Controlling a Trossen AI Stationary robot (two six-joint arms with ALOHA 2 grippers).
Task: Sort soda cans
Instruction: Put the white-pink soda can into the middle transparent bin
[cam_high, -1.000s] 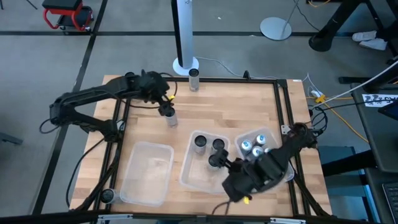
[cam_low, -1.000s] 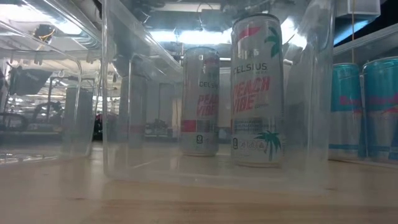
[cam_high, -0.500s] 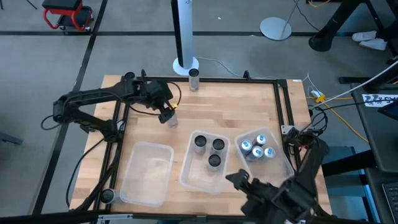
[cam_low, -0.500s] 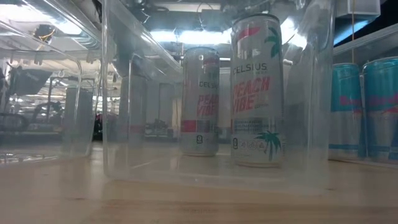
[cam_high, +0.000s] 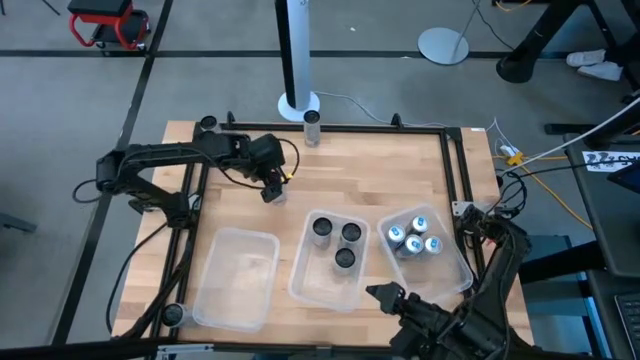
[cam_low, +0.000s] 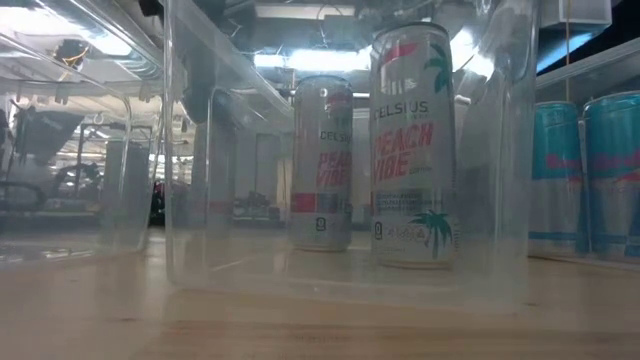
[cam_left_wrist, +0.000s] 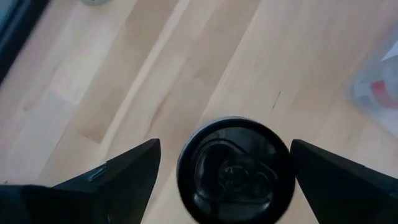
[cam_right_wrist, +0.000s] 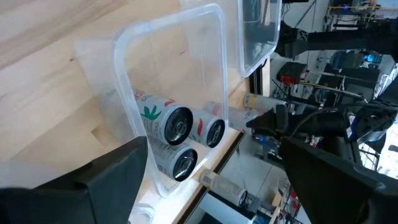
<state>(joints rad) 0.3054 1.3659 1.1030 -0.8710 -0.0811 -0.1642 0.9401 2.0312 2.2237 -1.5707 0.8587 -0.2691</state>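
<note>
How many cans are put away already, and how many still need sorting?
Three dark-topped cans stand in the middle bin, four blue ones in the right bin. The left gripper is open around another can. Two cans wait at the far edge.

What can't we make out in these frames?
- Can under the left gripper: the high view has the gripper over it; the left wrist view shows only its dark top, no label.
- Right gripper: the fingers read as a dark mass in the high view.
</note>
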